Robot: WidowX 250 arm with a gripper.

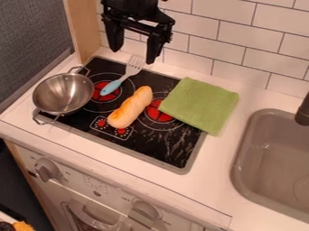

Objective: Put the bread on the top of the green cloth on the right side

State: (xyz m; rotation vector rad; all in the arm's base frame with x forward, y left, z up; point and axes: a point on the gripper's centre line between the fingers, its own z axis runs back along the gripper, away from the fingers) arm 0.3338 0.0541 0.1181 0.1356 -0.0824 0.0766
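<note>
Two fingers of the gripper (133,53) hang spread wide apart, open space between them, while the bread (130,108) lies on the black stovetop (161,151) between the metal pot (63,93) and the green cloth (199,106).

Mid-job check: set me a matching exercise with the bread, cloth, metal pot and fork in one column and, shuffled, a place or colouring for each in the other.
Things
1. Bread
2. Cloth
3. Metal pot
4. Fork

Places and colours
A. Silver-coloured, at the left side of the stove in the picture
B. Light blue handle and pale tines
C. Golden-brown, near the middle of the stove
D. Green, partly on the stove and partly on the counter to its right

Right pairs: 1-C, 2-D, 3-A, 4-B
</note>
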